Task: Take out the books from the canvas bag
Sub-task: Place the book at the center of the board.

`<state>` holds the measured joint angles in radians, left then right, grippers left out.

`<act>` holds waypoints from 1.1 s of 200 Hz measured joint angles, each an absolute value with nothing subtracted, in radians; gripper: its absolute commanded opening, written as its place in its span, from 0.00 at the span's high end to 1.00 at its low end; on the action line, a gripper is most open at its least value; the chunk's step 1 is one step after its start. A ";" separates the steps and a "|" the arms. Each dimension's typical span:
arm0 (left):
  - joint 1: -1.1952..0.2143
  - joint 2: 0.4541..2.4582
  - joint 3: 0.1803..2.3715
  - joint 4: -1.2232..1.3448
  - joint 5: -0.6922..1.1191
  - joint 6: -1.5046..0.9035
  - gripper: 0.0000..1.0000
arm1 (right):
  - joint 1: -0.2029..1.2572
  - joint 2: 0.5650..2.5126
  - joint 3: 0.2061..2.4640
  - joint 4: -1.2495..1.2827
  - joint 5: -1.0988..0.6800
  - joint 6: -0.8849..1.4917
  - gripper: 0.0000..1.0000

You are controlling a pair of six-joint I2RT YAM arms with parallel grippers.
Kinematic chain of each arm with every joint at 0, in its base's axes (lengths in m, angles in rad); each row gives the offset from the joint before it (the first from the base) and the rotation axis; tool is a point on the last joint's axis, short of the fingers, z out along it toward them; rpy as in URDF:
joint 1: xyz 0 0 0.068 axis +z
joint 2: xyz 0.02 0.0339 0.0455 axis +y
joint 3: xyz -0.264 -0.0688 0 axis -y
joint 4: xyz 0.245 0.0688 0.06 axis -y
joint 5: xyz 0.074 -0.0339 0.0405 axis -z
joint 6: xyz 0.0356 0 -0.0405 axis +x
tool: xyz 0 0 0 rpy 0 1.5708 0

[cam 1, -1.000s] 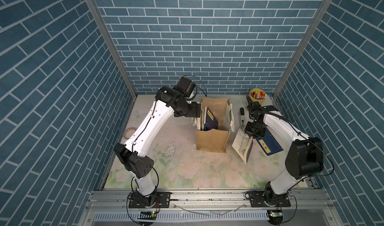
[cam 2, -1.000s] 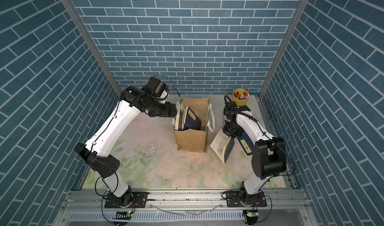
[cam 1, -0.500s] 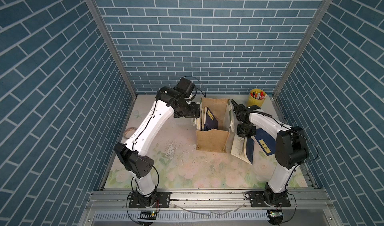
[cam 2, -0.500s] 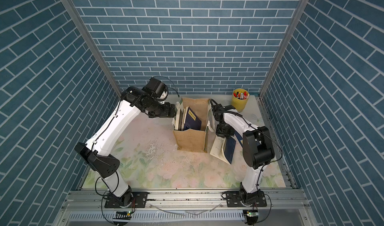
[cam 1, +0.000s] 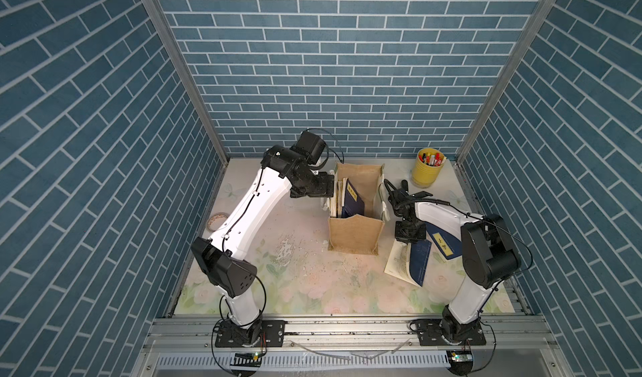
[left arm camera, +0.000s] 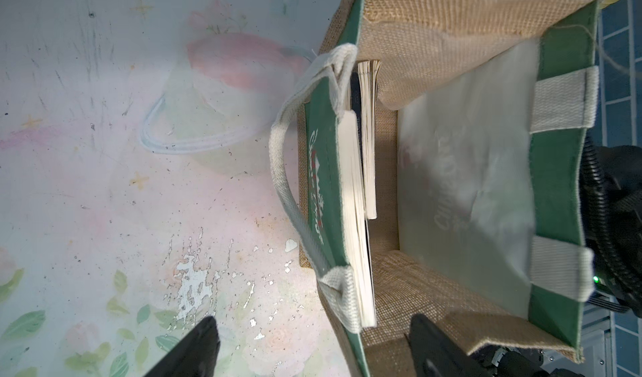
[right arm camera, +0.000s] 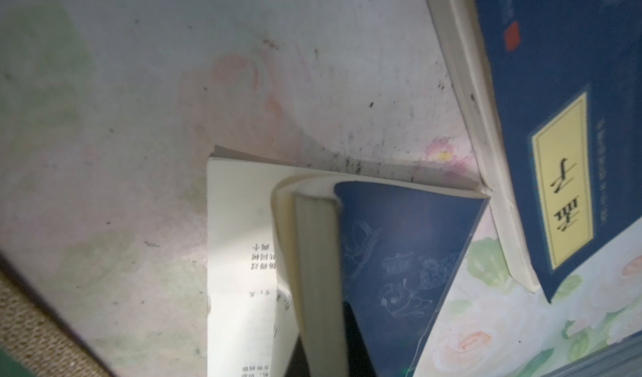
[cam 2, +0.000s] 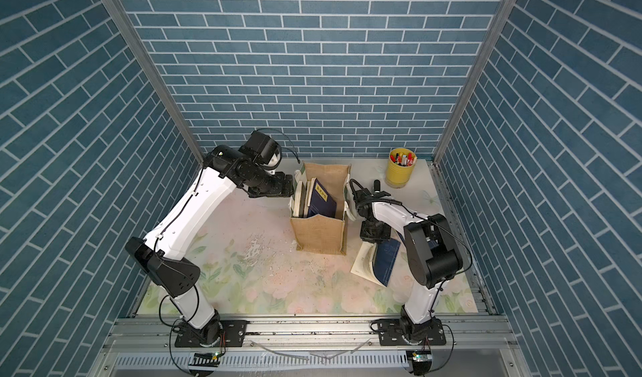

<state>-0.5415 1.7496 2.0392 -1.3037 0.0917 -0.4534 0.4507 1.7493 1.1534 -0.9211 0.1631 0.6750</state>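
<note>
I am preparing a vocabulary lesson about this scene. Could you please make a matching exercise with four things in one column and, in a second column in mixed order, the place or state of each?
Things
1. yellow pen cup
2. open book
3. tape roll
4. canvas bag

Places or states
A. at the table's left edge
B. upright in the middle, books inside
C. in the far right corner
D. outside the bag, beside it, pages fanned

Pairs: 1-C, 2-D, 3-A, 4-B
</note>
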 measured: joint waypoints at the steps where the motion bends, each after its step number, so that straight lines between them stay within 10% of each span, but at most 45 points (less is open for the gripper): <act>1: -0.542 1.750 2.039 -1.304 0.092 -0.453 0.12 | 0.451 1.748 1.152 -0.921 0.162 0.676 0.89; 56: -0.542 1.750 2.038 -1.304 0.093 -0.453 0.12 | 0.451 1.679 1.113 -0.885 0.088 0.699 0.42; 147: -0.542 1.838 2.101 -1.309 0.143 -0.407 0.11 | 0.451 1.356 1.279 -0.987 0.109 0.702 0.39; 220: -0.542 1.919 2.140 -1.315 0.216 -0.386 0.22 | 0.452 1.496 1.722 -0.965 -0.046 0.672 0.42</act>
